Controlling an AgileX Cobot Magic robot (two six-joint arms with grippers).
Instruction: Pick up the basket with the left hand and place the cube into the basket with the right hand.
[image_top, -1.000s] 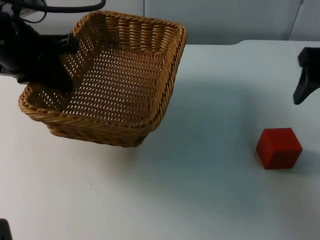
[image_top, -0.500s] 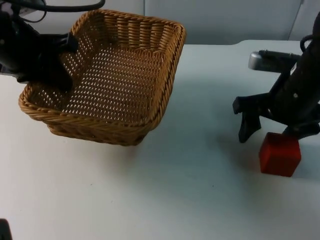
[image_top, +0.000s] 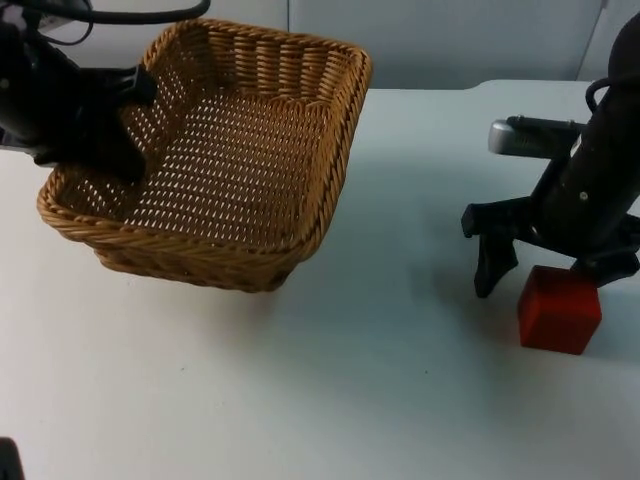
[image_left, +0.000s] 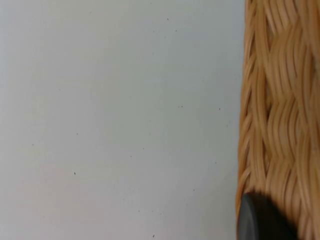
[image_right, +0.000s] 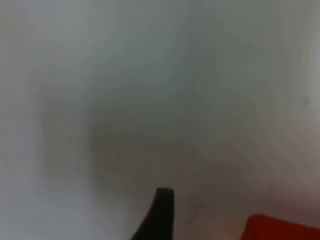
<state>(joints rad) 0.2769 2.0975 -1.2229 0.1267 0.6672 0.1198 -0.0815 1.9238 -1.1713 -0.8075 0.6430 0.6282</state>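
From the top view, the red cube (image_top: 559, 309) sits on the white table (image_top: 380, 380), well apart from the wicker basket (image_top: 215, 150) and on the side away from the arm that holds it. The cube looks solid, stiff and light, with flat matte faces — two opposite side faces should give the firmest hold, and it is unlikely to slip or crush. The right gripper (image_top: 548, 268) hangs just above the cube, jaws spread: one finger stands on the basket side of the cube with a gap to it, the other at the cube's far top edge, so the cube lies partly between them rather than centred. The left gripper (image_top: 125, 125) is pinching the basket's left-side wall, and the basket tilts, its near edge down by the table. The basket seems light but springy, so the rim is the sensible place to clamp. In the left wrist view, a black fingertip (image_left: 260, 220) presses against the woven basket (image_left: 282, 115) wall, the table (image_left: 115, 120) beyond. In the right wrist view, one fingertip (image_right: 160, 212) stands beside the cube (image_right: 280, 227), apart from it — nothing gripped yet.
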